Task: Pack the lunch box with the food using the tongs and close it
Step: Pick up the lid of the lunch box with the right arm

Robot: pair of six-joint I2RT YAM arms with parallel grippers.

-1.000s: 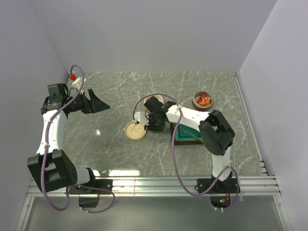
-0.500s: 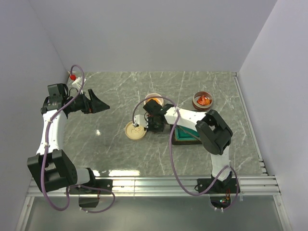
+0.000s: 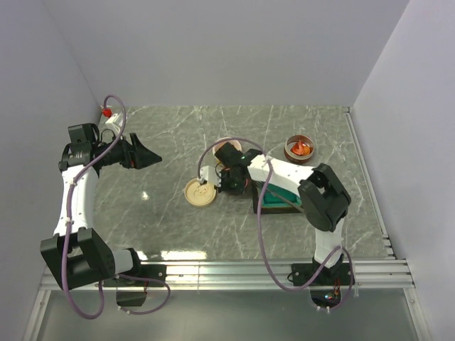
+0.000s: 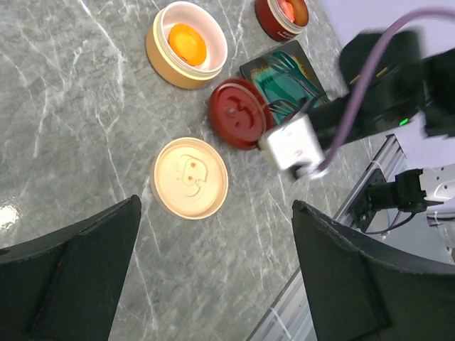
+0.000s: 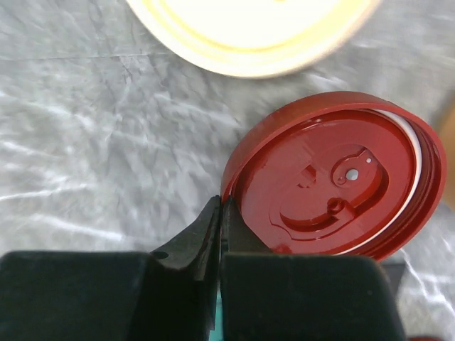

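right hand (image 5: pixel 219 209) shut against red lid (image 5: pixel 327 181), orange food (image 4: pixel 188 42) in tub (image 4: pixel 161 62) nearby, left hand (image 4: pixel 215 213) gaping, empty

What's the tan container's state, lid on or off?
Off. The tan container stands open with the orange piece inside; a cream lid lies flat nearby, not touching it.

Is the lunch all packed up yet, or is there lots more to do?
Nearly packed: an orange piece sits in the tan tub and red-orange pieces in the red tub. In hand: the right gripper is shut at the edge of the red lid; a grip isn't clear. The left gripper hangs open, empty. Left: both tubs are uncovered, and the cream lid lies on the table.
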